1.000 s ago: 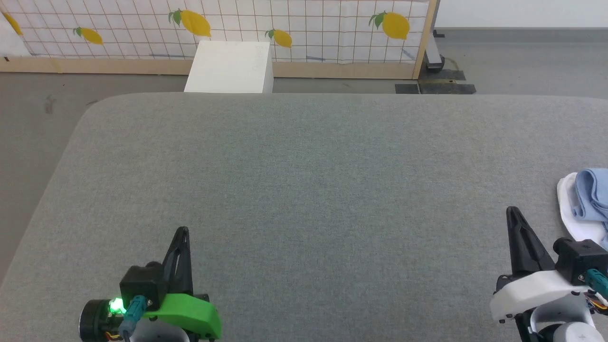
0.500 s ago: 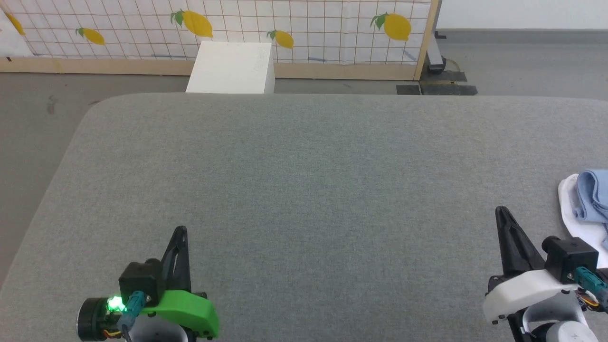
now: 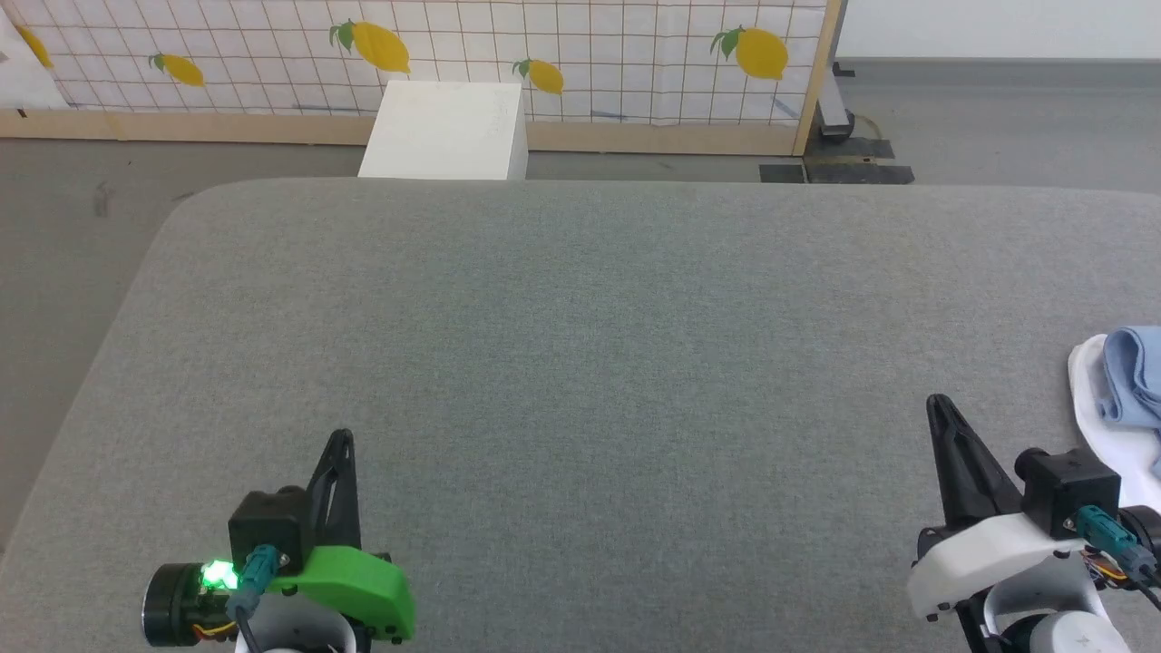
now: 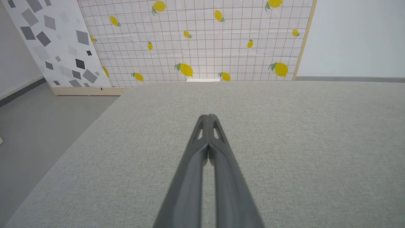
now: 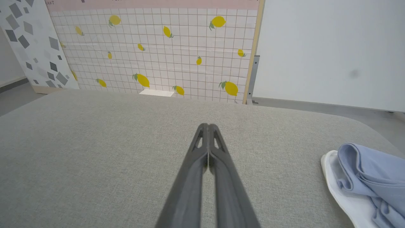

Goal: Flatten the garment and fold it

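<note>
Garment [image 3: 1132, 376] bunched near right edge of broad grey table [image 3: 580, 345].

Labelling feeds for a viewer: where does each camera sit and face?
Head: on the head, facing forward and down at the table; left gripper, right gripper at bottom.
Left wrist: along its shut fingers, over the table toward the lemon screen.
Right wrist: likewise, own fingers; garment lower right.
Shared: head and right wrist show the garment.
</note>
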Robot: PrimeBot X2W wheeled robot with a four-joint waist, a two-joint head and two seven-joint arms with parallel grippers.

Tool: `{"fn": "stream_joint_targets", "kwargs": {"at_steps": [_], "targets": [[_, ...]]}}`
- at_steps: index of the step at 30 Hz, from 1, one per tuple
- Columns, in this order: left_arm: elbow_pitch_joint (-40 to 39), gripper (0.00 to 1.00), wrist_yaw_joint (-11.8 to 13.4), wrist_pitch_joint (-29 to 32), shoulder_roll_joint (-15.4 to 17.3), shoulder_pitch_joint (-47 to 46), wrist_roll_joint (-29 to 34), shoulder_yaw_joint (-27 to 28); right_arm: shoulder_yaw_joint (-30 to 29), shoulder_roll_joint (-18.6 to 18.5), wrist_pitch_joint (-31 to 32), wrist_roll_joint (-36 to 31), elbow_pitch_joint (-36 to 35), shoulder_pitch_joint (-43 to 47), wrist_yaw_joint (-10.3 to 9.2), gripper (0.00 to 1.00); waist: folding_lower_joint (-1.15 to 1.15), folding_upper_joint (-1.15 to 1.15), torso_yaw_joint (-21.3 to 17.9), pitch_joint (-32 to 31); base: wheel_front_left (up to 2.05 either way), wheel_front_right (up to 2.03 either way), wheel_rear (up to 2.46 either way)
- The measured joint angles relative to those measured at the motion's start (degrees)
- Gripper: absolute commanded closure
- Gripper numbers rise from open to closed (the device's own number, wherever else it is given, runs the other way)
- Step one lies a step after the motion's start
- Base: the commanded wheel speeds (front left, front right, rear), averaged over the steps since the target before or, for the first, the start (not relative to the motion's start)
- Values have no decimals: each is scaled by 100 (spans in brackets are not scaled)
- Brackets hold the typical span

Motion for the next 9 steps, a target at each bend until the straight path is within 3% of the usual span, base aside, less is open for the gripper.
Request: {"fn": "stream_joint_targets", "kwargs": {"at_steps": [9], "targets": [[4, 100, -43, 102, -8, -33, 58, 55, 103, 0, 59, -41, -32, -1, 0, 100, 0, 0, 14, -9, 0, 0, 0]]}}
